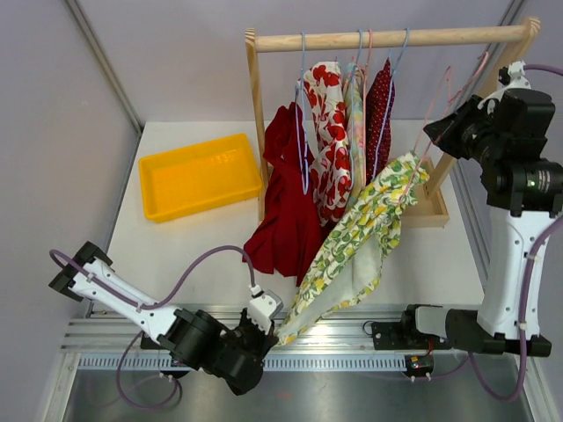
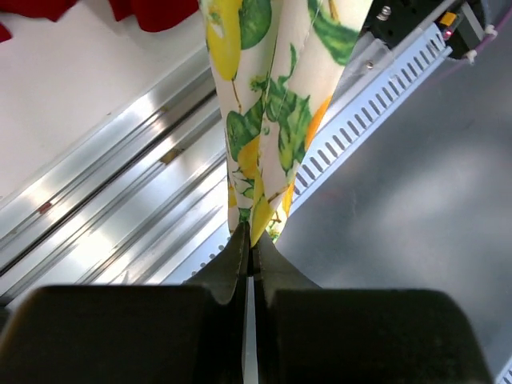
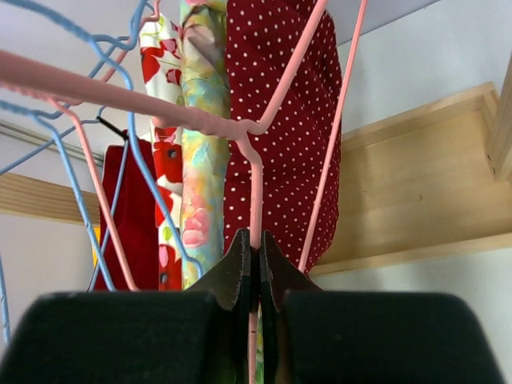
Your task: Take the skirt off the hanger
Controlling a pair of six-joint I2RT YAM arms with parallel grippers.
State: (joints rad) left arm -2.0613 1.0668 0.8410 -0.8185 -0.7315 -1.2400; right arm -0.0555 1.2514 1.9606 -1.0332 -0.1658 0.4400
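**Spotter:** Where's the skirt?

**Me:** The lemon-print skirt (image 1: 361,224) runs on a slant. Its top is on the pink hanger (image 3: 254,184), up by the right post of the wooden rack (image 1: 387,39). Its hem is down in my left gripper (image 2: 250,240), pinched tight out over the aluminium rail (image 2: 112,224) at the near edge of the table (image 1: 158,237).

**Spotter:** And the other hand?

**Me:** My right gripper (image 3: 254,244) is clamped on the hanger's thin wire, just below a bend. Neither hand is free.

**Spotter:** How will the cloth behave?

**Me:** Light and limp, I judge. It's gathered into a narrow fold where I hold it, and it sags in the middle. It should slide along the wire easily, but thin fabric can catch. I can't see how it's fastened at the top. The hem does for pulling, though a hold nearer the waist would give me more control.

**Spotter:** Room to move?

**Me:** There's open table toward me and to my left, and the yellow tray (image 1: 198,180) is well apart at the far left. The tight spots are all around the rack:
- The rack post is just beside my right hand.
- The red garment (image 1: 286,211) hangs close along the skirt's left edge.
- The polka-dot piece (image 3: 280,104) hangs right behind the hanger.

I'd draw the skirt down and toward me, away from all three.
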